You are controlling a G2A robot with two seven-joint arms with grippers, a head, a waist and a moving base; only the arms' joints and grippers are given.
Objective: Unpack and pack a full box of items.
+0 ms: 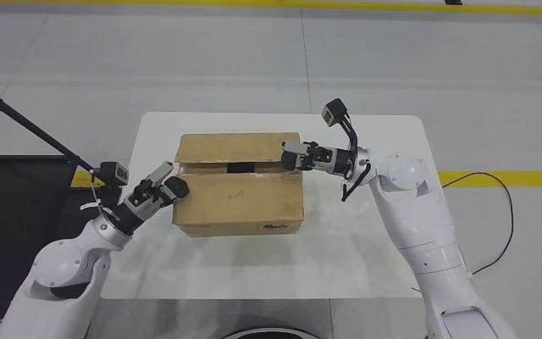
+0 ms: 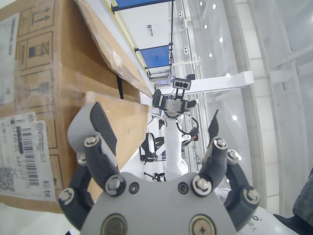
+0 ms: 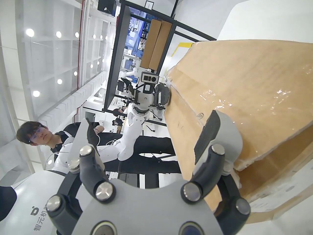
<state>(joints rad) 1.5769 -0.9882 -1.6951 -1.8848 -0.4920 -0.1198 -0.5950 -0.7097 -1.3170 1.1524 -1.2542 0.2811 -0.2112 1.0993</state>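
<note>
Cardboard box (image 1: 240, 202); left tool (image 1: 176, 188), right tool (image 1: 290, 156) splayed at opposite top edges.

Left gripper (image 1: 174, 188) and right gripper (image 1: 292, 156) facing each other from opposite sides, jaws of both apart.

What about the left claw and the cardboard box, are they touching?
Touching. The right wrist view shows the left gripper pressed against the far end of the cardboard box, with no gap between.

Matt brown cardboard box (image 1: 240, 203) w/ glossy clear tape (image 3: 217, 99) & paper labels (image 2: 22, 152); table (image 1: 356, 254) smooth white.
</note>
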